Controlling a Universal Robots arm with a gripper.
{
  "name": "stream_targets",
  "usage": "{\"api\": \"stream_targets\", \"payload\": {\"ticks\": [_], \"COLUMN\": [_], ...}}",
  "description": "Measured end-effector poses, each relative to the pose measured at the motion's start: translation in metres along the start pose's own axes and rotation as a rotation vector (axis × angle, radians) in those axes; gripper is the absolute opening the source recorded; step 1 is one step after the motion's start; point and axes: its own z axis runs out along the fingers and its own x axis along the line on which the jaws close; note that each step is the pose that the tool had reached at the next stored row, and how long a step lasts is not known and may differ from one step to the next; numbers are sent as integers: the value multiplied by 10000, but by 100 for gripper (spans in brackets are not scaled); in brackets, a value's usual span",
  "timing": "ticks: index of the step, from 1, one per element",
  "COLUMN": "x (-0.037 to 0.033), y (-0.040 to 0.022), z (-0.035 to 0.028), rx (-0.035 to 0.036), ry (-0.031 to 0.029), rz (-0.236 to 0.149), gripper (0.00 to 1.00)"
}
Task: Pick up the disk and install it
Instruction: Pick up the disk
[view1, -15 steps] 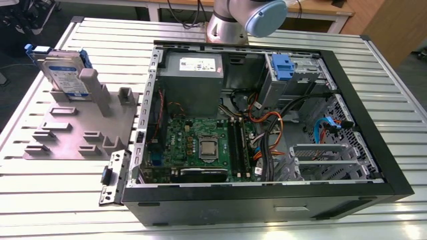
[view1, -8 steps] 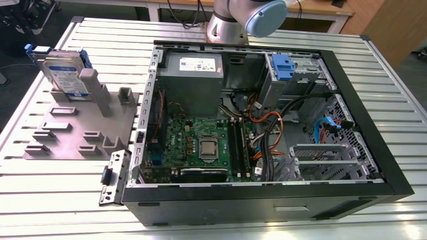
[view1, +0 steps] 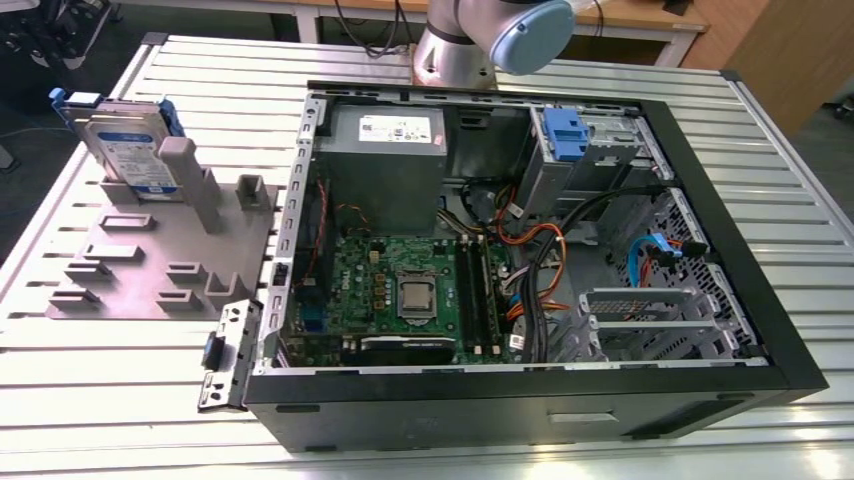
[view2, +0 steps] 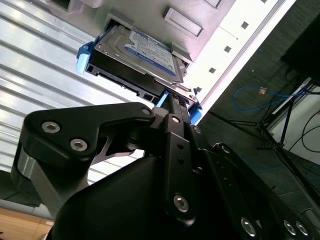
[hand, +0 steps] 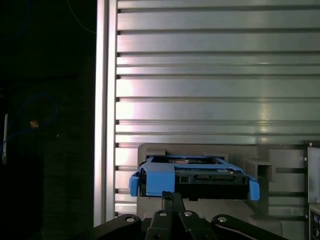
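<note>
The disk (view1: 128, 150) stands on edge in a slot of the grey holder (view1: 150, 272) at the exterior view's left; it is silver with a white-and-blue label and a blue carrier frame. In both wrist views the disk (view2: 145, 50) (hand: 195, 178) lies just beyond my gripper's tips. My gripper (hand: 172, 196) (view2: 172, 101) has its two thin fingers pressed together with nothing between them. It lines up with the disk's blue carrier edge, and I cannot tell whether it touches it.
The open computer case (view1: 747, 250) lies on the slatted metal table (view1: 120, 400), with a grey power supply (view1: 384, 150), the mainboard, cables and a fixed blue caddy (view1: 566, 135) inside. The arm's base joint (view1: 487, 40) stands behind the case. The table edge runs close to the holder.
</note>
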Motion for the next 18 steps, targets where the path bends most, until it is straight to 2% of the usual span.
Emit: {"api": "stream_targets", "payload": {"ticks": [18], "x": [0], "y": [0], "z": [0], "rx": [6], "ry": [6], "rz": [-148], "gripper": [11]}}
